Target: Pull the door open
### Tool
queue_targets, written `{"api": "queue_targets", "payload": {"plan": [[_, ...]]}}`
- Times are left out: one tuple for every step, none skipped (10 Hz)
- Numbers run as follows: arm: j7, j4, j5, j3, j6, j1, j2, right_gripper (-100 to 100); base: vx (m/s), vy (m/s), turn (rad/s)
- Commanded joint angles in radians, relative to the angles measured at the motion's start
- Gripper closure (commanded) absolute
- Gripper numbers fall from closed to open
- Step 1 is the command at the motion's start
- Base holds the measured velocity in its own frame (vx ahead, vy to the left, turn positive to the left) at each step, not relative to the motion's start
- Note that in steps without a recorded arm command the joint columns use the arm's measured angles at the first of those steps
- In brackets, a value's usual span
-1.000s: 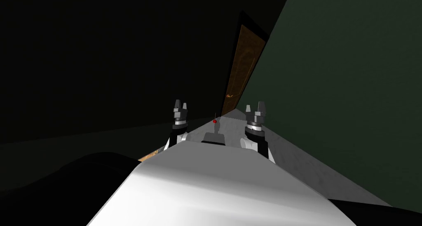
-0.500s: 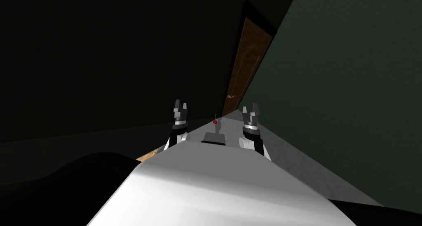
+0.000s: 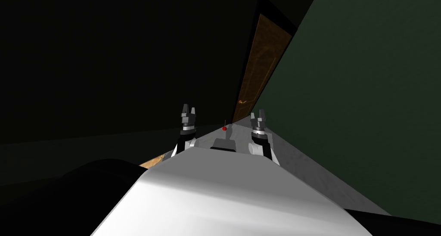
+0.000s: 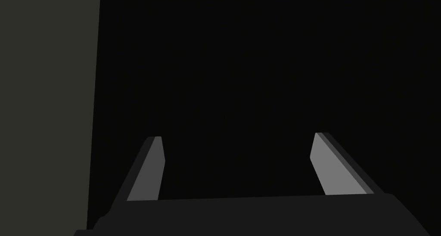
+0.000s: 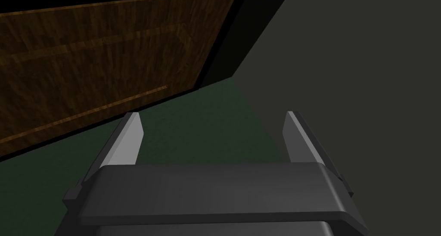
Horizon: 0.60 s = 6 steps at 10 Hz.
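Note:
A brown wooden door (image 3: 260,61) stands at the end of a narrow passage, with a brass lever handle (image 3: 242,102) low on it. My right gripper (image 3: 259,115) is raised just right of and below the handle, short of the door, fingers open and empty. Its wrist view looks across the door's panelled face (image 5: 99,61) past the open right gripper (image 5: 213,117). My left gripper (image 3: 188,109) hangs further left, open; the left gripper (image 4: 237,141) faces a dark surface.
A dark green wall (image 3: 366,95) runs close along the right side. A dark wall (image 3: 107,65) closes the left. Grey floor (image 3: 310,169) leads to the door. A small red marker (image 3: 224,128) sits ahead of me.
My right gripper has moved forward and a little left, toward the door handle. The view has shifted slightly, so the door sits further right. The left arm is unchanged.

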Motion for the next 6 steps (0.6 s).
{"api": "queue_targets", "payload": {"plan": [[-0.002,0.042,-0.004,0.003,-0.005,-0.02,-0.006,-100,0.091,-0.087,0.095],[-0.005,0.065,-0.007,0.005,-0.009,-0.029,-0.01,-100,0.074,-0.096,0.088],[-0.007,0.087,-0.01,0.006,-0.012,-0.038,-0.015,-100,0.075,-0.088,0.102],[-0.01,0.11,-0.013,0.008,-0.016,-0.047,-0.02,-100,0.09,-0.093,0.114],[-0.012,0.134,-0.016,0.01,-0.019,-0.057,-0.025,-100,0.095,-0.108,0.089],[-0.015,0.159,-0.02,0.012,-0.023,-0.066,-0.03,-100,0.075,-0.102,0.092]]}}
